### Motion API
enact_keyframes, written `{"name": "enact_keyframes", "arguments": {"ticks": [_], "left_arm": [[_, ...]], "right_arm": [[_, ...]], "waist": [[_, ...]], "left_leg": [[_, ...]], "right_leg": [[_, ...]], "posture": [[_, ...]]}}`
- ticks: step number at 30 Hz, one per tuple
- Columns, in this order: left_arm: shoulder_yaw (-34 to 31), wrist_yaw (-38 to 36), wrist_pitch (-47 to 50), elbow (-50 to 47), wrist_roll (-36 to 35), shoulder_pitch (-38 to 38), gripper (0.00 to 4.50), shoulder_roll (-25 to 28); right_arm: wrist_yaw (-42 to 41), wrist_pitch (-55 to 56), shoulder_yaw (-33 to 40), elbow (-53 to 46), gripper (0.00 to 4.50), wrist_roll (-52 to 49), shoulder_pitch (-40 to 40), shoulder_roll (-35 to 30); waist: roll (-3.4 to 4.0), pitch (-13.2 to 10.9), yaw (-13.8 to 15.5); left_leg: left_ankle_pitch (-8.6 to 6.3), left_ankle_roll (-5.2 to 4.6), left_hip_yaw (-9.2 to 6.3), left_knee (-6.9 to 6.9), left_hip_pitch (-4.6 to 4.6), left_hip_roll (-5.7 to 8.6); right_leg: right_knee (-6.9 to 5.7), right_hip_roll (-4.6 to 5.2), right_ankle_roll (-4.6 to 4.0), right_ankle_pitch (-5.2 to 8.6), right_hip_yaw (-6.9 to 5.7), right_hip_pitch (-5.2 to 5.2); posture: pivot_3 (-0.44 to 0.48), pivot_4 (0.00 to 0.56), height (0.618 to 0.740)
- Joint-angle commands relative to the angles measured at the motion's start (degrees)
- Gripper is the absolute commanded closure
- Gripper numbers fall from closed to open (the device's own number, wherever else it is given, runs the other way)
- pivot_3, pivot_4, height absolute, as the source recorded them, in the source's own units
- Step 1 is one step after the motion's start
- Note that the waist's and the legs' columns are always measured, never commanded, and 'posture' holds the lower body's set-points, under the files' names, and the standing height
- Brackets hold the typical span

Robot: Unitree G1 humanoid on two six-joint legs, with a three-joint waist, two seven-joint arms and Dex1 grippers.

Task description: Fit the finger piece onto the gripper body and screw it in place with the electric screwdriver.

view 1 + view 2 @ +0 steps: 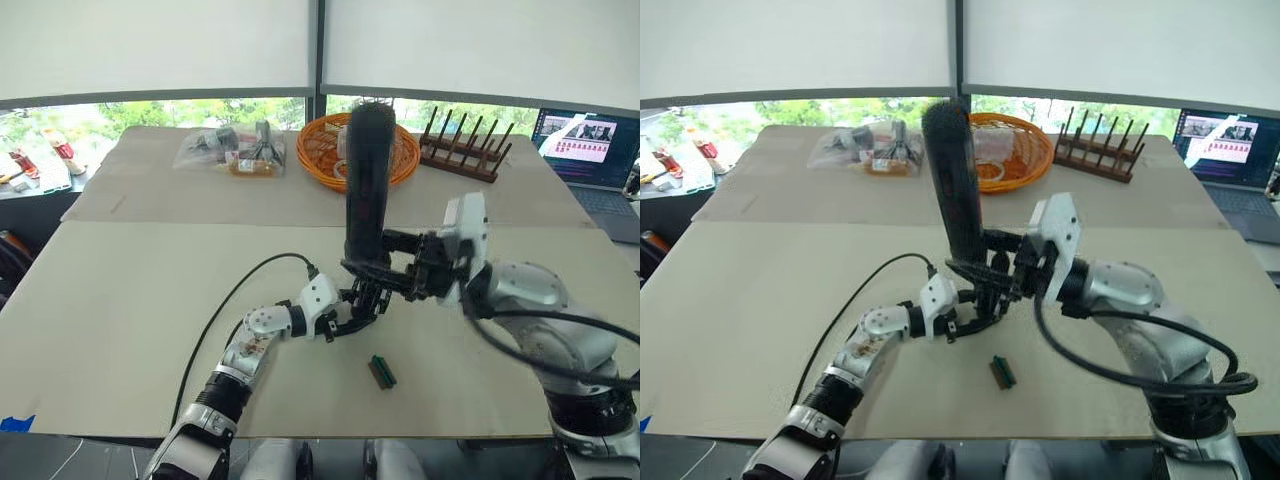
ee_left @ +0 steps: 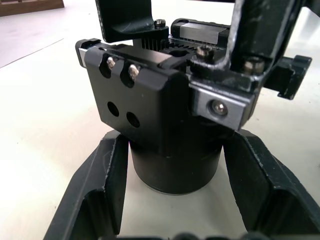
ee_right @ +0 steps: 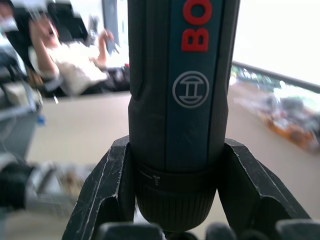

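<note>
**Screwdriver upright over the gripper body, mid-table**

My left gripper [image 2: 170, 200] is clamped on the round base of the gripper body [image 2: 165, 115], which stands on the table [image 1: 120, 300] near its middle. My right gripper [image 3: 175, 200] is clamped on the electric screwdriver [image 1: 368, 180], held upright directly above the body. A small green-and-brown block [image 1: 381, 371] lies just near-right of it. Open tabletop lies to the left. At the far edge sits an orange basket [image 1: 322, 150], contents unclear, beside a wooden rack [image 1: 462, 150].
</note>
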State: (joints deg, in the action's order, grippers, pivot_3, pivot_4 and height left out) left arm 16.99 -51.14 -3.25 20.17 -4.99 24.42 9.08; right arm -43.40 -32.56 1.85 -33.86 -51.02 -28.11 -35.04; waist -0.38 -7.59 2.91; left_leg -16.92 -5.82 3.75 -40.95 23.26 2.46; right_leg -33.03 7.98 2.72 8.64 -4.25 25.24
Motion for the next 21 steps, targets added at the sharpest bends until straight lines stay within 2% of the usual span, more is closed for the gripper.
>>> {"name": "enact_keyframes", "arguments": {"ticks": [1, 6, 8, 10, 11, 13, 17, 19, 21], "left_arm": [[0.85, 0.98, 1.37, 2.75, 1.36, -0.46, 2.19, -0.19], [0.55, 1.58, 2.30, 1.51, 1.48, -1.08, 2.19, 0.36], [0.59, -1.70, 3.43, -2.82, 0.15, -2.95, 1.12, 3.28], [-0.22, -4.29, 5.13, -8.11, -1.14, -5.33, 0.27, 7.25], [-0.72, -5.20, 6.42, -10.54, -1.94, -6.38, 0.00, 9.13], [-2.21, -9.59, 9.09, -16.91, -4.92, -9.71, 0.00, 15.37], [-6.41, -17.36, 13.60, -25.80, -10.88, -14.52, 0.00, 27.59], [-8.39, -20.50, 15.80, -28.09, -13.29, -15.62, 0.00, 32.83], [-9.81, -23.10, 17.57, -29.61, -15.12, -16.01, 0.00, 36.89]], "right_arm": [[-0.23, -0.26, 2.70, -4.36, 2.61, -5.75, -2.63, -0.11], [0.30, -1.63, 3.01, -3.83, 2.61, -6.48, -1.34, -1.21], [0.49, -5.95, 5.47, -3.54, 2.61, -12.51, 0.95, -4.24], [1.16, -10.89, 9.04, -2.60, 2.61, -20.51, 3.54, -8.92], [1.79, -13.14, 10.68, -1.91, 2.61, -24.28, 4.76, -11.44], [2.85, -20.27, 15.13, 1.34, 2.61, -31.48, 9.59, -19.12], [4.67, -31.08, 21.78, 13.35, 2.61, -40.63, 19.25, -28.91], [3.82, -35.70, 21.72, 20.07, 2.61, -38.37, 22.07, -32.45], [1.90, -37.50, 18.71, 25.61, 2.61, -31.34, 23.80, -34.96]], "waist": [[0.00, 0.00, 0.03], [-0.01, -0.01, -0.20], [-0.06, -0.04, -0.47], [-0.06, -0.09, -0.82], [-0.03, -0.12, -1.22], [0.05, -0.24, -1.57], [0.12, -0.53, -2.07], [0.51, -0.97, -2.12], [0.75, -1.14, -2.06]], "left_leg": [[-0.06, -0.07, -0.08, 0.01, 0.00, -0.03], [-0.68, -0.39, -0.08, -0.02, -0.01, 0.17], [-0.69, -0.41, -0.08, -0.04, -0.01, 0.24], [-0.49, -0.11, -0.08, -0.01, 0.00, 0.22], [-0.37, -0.14, -0.07, 0.01, 0.06, 0.20], [-0.25, -0.24, -0.07, 0.16, 0.03, 0.11], [-0.41, 0.12, -0.08, 0.22, -0.05, -0.31], [-0.39, 0.19, -0.08, 0.22, -0.04, -0.33], [-0.37, 0.20, -0.04, 0.19, -0.02, -0.30]], "right_leg": [[0.07, 0.00, -0.02, 0.01, -0.15, 0.00], [0.39, 0.37, 0.03, 0.00, -0.40, -0.07], [0.39, 0.42, 0.09, -0.03, -0.55, -0.08], [0.37, 0.47, 0.09, -0.03, -0.76, -0.11], [0.33, 0.51, 0.08, -0.02, -0.90, -0.16], [0.32, 0.51, -0.02, 0.03, -1.05, -0.14], [0.30, 0.45, -0.49, 0.31, -1.42, -0.19], [0.27, 0.46, -0.55, 0.34, -1.46, -0.17], [0.18, 0.49, -0.56, 0.35, -1.43, -0.12]], "posture": [[0.000, 0.150, 0.740], [0.000, 0.150, 0.740], [0.000, 0.150, 0.740], [0.000, 0.150, 0.740], [0.000, 0.150, 0.740], [0.000, 0.150, 0.740], [0.000, 0.150, 0.740], [0.000, 0.150, 0.740], [0.000, 0.150, 0.740]]}}
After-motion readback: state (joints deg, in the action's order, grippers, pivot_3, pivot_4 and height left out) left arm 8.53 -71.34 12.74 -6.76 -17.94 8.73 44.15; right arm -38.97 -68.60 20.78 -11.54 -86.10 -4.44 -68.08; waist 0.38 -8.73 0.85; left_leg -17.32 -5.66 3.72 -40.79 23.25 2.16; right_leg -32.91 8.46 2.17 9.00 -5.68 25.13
